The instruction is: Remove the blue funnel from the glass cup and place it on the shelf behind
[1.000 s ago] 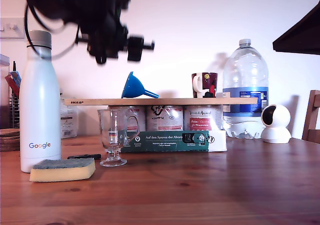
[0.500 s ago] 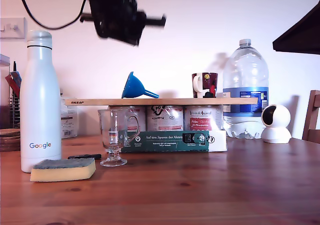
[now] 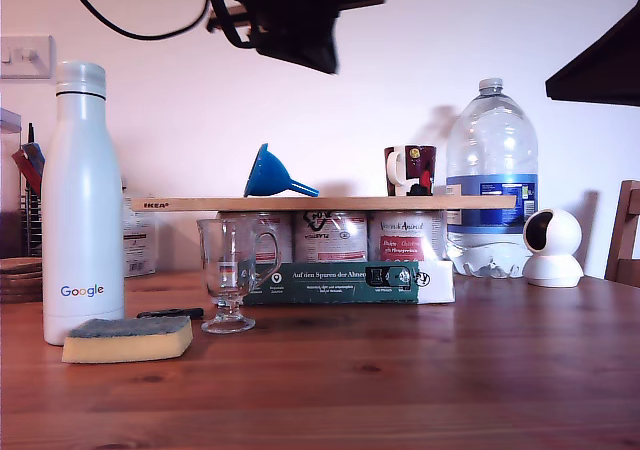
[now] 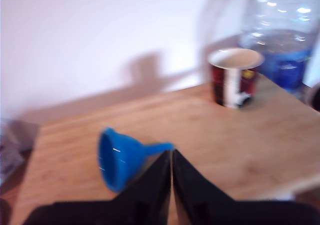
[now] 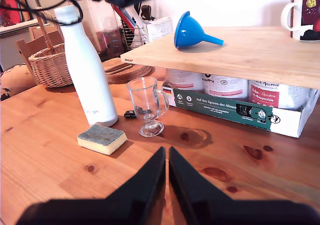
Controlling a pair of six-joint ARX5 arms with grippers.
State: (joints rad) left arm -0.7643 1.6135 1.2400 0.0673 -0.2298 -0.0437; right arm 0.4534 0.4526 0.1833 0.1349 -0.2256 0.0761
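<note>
Funnel [image 3: 272,173] sideways on shelf [image 3: 320,203], red mug [image 3: 410,170] further along.

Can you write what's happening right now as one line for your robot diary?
blue funnel: lying on shelf | glass cup: empty, on table | my first gripper: shut, above funnel | my second gripper: shut, idle

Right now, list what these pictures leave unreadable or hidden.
- My first claw: blurred and cut off by the frame's top in the exterior view.
- Jars under the shelf: labels partly covered by the green box.
- Blue funnel: blurred in the first wrist view.
</note>
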